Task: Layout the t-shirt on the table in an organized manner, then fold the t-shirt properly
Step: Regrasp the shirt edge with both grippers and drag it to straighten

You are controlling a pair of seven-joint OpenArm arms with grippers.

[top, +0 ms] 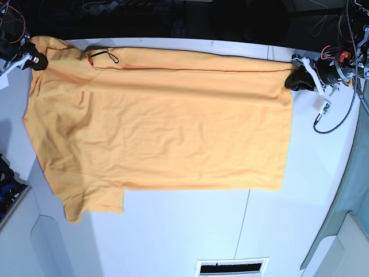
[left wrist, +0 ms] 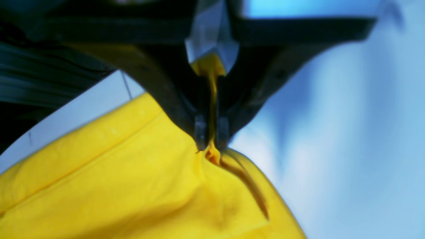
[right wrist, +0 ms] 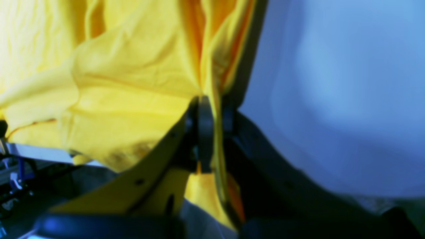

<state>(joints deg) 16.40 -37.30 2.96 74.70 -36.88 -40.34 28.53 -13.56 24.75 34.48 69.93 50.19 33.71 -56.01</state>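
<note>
On the big flat white table (top: 173, 248), the bright orange-yellow cotton t-shirt (top: 161, 138) lies spread out around the middle. Farther off, at two o'clock, the black left gripper (top: 294, 79) pinches its edge tight; at ten o'clock, the black right gripper (top: 39, 62) pinches it too.

We seem to be in a lab or robotics workspace: 2 robot arms, the left arm (top: 340, 66) and the right arm (top: 14, 49), reach over 1 white table (top: 190, 239), with bare cables (top: 336, 128) looping beside the left arm. We cannot tell more.
</note>
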